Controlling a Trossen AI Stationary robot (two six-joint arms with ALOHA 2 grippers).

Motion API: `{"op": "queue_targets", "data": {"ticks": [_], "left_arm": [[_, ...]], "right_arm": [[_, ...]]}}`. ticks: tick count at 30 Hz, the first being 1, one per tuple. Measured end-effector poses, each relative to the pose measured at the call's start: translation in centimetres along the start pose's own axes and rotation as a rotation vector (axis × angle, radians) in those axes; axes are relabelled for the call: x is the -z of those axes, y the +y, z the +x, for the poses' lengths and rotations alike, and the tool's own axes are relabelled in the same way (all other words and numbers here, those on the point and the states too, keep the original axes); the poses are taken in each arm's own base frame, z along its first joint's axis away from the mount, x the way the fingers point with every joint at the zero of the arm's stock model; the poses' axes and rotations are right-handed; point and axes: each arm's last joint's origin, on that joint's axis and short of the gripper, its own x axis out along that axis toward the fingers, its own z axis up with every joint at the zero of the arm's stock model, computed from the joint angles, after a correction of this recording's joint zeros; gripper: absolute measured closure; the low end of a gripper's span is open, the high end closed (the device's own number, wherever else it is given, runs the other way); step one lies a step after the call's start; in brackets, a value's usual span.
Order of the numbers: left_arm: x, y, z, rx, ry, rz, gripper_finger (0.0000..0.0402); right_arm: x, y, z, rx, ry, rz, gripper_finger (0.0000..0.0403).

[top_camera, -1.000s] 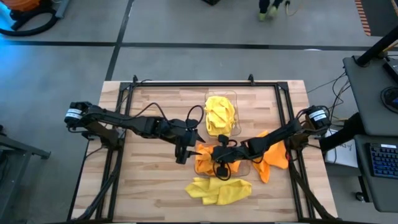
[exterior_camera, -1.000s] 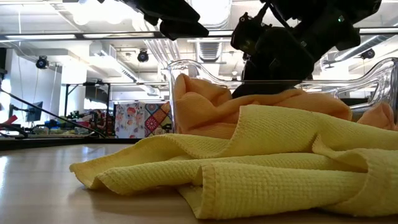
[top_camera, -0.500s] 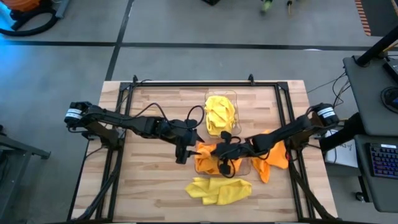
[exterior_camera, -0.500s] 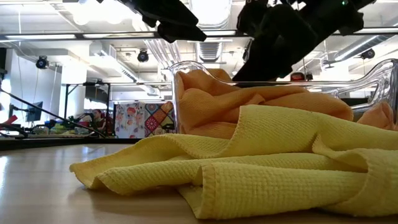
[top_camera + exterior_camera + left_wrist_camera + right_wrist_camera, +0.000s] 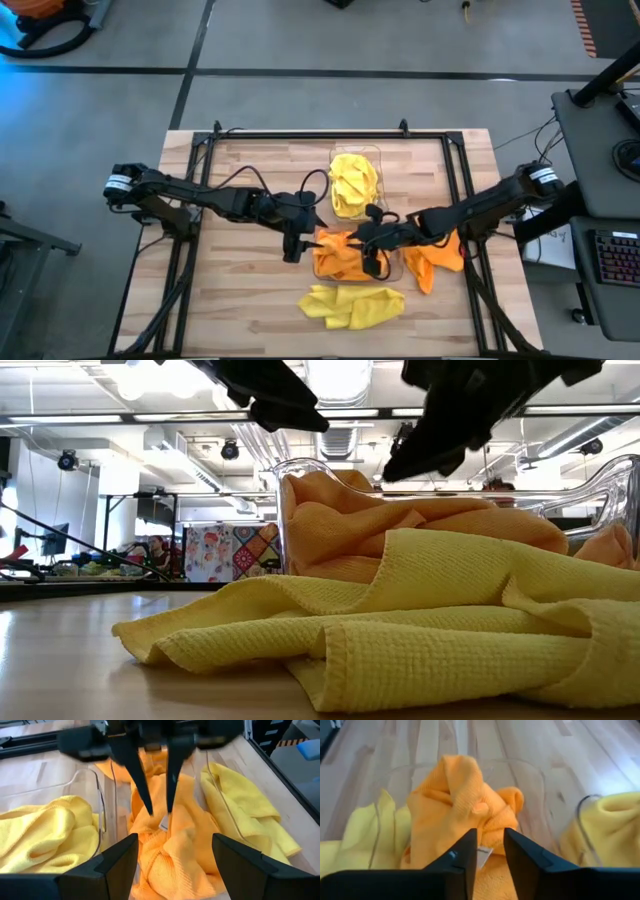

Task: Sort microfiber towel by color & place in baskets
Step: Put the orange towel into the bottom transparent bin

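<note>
Right gripper (image 5: 374,243): above the near basket (image 5: 395,268), fingers a narrow gap apart, holding nothing.
Left gripper (image 5: 292,248): beside that basket's left edge, fingers spread wide, empty.
Orange towels (image 5: 343,254): heaped in the near basket; one more (image 5: 440,256) on the table to its right.
Yellow towels (image 5: 352,183): filling the far basket (image 5: 357,153); a loose heap (image 5: 352,305) at the front.
Writing: a small white tag (image 5: 163,824) on an orange towel, too small to read.
</note>
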Motion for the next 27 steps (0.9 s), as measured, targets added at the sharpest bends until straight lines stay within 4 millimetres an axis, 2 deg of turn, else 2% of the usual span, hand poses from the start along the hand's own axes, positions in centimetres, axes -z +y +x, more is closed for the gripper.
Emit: {"op": "queue_targets", "data": {"ticks": [8, 14, 21, 27], "left_arm": [[0.2, 0.0, 0.0, -0.001, 0.023, -0.011, 0.0164], [0.2, 0.0, 0.0, -0.001, 0.023, -0.010, 0.0164], [0.1, 0.0, 0.0, -0.001, 0.016, -0.010, 0.0164], [0.1, 0.0, 0.0, -0.002, 0.015, -0.011, 0.0164]], "right_arm": [[-0.7, -0.2, -4.2, -0.021, 0.013, 0.040, 0.0252], [0.7, -0.8, -7.1, 0.012, 0.160, 0.122, 0.0223], [2.4, -1.8, -9.7, 0.033, 0.363, 0.286, 0.0207], [3.3, -2.2, -11.0, 0.008, 0.495, 0.399, 0.0206]]}}
